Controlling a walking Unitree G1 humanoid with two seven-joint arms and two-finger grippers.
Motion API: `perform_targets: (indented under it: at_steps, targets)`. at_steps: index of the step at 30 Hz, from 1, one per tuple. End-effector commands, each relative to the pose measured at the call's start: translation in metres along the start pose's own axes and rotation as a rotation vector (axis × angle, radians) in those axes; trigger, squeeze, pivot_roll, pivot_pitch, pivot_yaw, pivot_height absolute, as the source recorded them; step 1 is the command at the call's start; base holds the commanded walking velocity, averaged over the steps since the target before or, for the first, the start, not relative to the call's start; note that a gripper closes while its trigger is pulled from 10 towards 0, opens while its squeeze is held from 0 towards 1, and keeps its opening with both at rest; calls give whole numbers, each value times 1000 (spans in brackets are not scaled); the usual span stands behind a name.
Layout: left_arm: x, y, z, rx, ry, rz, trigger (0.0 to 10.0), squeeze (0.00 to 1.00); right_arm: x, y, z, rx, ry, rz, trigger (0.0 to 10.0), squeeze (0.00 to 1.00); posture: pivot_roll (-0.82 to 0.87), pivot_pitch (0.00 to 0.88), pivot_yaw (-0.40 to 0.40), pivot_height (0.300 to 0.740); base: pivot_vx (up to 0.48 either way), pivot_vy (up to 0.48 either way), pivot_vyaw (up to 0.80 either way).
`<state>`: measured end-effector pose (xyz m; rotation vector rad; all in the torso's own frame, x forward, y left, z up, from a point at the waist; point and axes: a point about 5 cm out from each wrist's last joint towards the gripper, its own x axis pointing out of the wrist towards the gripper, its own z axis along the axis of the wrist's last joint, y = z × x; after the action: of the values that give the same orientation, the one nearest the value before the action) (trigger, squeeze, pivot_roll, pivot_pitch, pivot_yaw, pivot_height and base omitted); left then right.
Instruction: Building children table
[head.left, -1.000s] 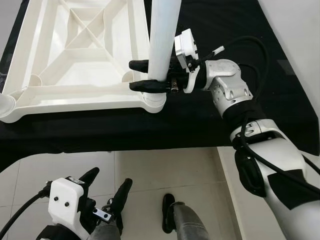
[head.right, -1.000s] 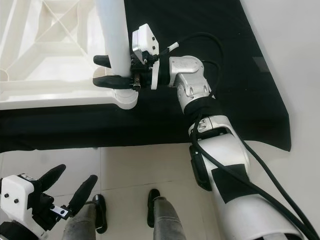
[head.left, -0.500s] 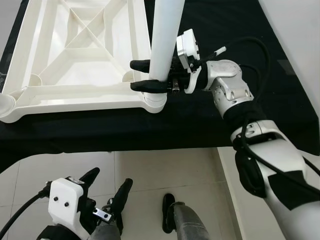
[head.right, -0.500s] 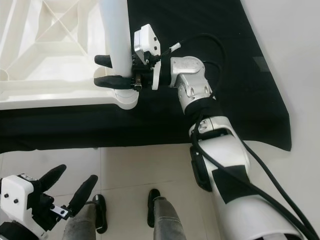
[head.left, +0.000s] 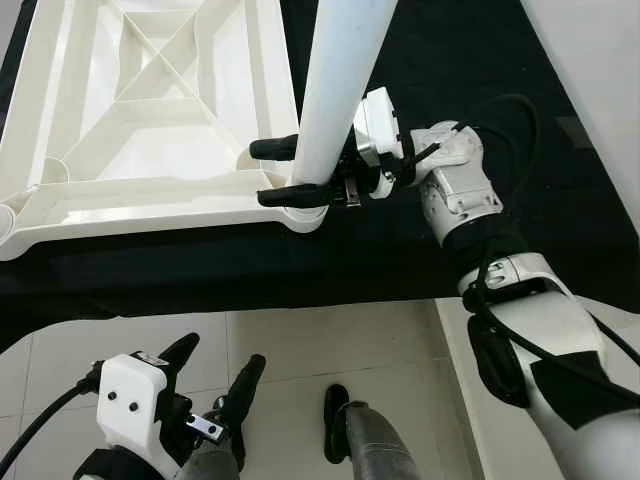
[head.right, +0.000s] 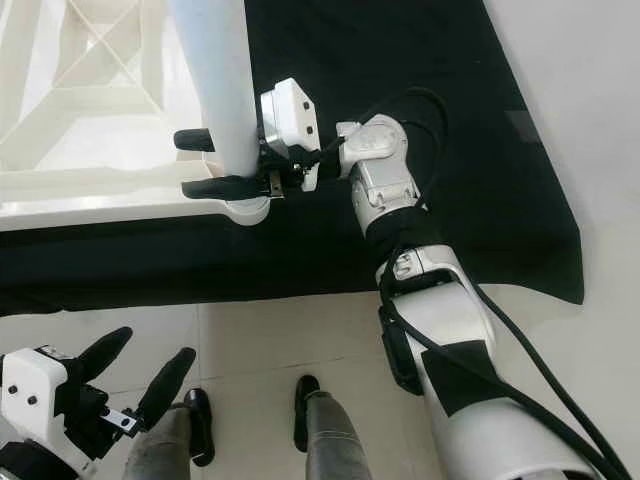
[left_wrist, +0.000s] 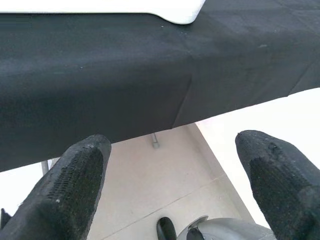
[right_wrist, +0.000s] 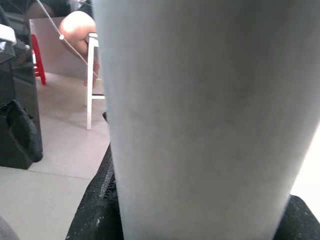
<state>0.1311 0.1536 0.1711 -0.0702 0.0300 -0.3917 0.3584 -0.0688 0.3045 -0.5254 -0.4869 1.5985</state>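
Observation:
A white plastic table top (head.left: 150, 195) lies upside down on a black cloth, its ribbed underside up. A thick white table leg (head.left: 335, 90) stands in the near right corner socket (head.left: 300, 215), leaning slightly with its top to the right. My right gripper (head.left: 262, 174) is shut on the leg just above the socket, one black finger on each side. In the right wrist view the leg (right_wrist: 210, 115) sits pressed between the fingers (right_wrist: 100, 200). My left gripper (head.left: 222, 355) hangs open and holds nothing, at about the height of the work surface in front of the cloth edge (left_wrist: 175, 100).
The black cloth (head.left: 450, 60) covers the work surface and drops at its near edge to the tiled floor (head.left: 330, 340). My own feet (head.left: 340, 425) stand below. Behind the leg are a person's bare leg and a white stool frame (right_wrist: 90, 85).
My right wrist has turned and shifted slightly left, and the leg in it now leans more, its top to the right. The left arm has not moved.

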Motion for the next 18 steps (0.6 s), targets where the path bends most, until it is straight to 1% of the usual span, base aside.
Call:
perform_targets:
  at_steps: [1, 3, 4, 6, 7, 9, 10, 13, 14, 16, 17, 18]
  targets:
    - [-2, 0, -5, -13, 38, 0, 10000, 0, -7, 14, -31, 140, 75, -57, 10000, 0, 156, 445, -109, 740, 0, 0, 0]
    - [-2, 0, -5, -13, 36, 0, 10000, 0, -6, 4, -23, 156, -5, -135, 10000, 0, 156, 444, -109, 740, 0, 0, 0]
    - [-2, 0, -5, -13, 36, 0, 10000, 0, -6, 4, -23, 156, -5, -135, 10000, 0, 156, 444, -109, 740, 0, 0, 0]
    - [-2, 0, -6, -13, 35, 1, 10000, 0, -7, -7, -13, 179, -98, -214, 10000, 0, 156, 442, -110, 740, 0, 0, 0]
    - [-2, 0, -6, -13, 35, 1, 10000, 0, -7, -7, -13, 179, -98, -214, 10000, 0, 156, 442, -110, 740, 0, 0, 0]
    - [-1, 0, -6, -13, 34, 0, 10000, 0, -9, -12, -7, 198, -161, -260, 10000, 0, 157, 441, -109, 740, 0, 0, 0]
    - [-1, 0, -6, -13, 34, 0, 10000, 0, -9, -12, -7, 198, -161, -260, 10000, 0, 157, 441, -109, 740, 0, 0, 0]
    - [-1, 0, -6, -14, 33, 0, 10000, 0, -10, -16, -3, 263, -253, -292, 10000, 0, 155, 437, -109, 740, 0, 0, 0]
    - [-1, 0, -6, -14, 33, 0, 10000, 0, -10, -16, -3, 263, -253, -292, 10000, 0, 155, 437, -109, 740, 0, 0, 0]
    - [-1, 0, -6, -16, 32, -1, 10000, 0, -11, -17, -3, 299, -287, -309, 10000, 0, 154, 436, -109, 740, 0, 0, 0]
    - [-1, -1, -6, -17, 32, -1, 10000, 0, -11, -17, -3, 304, -286, -309, 10000, 0, 155, 434, -110, 740, 0, 0, 0]
    - [0, -1, -6, -17, 32, -2, 10000, 0, -10, -14, -7, 295, -247, -287, 10000, 0, 155, 433, -110, 740, 0, 0, 0]
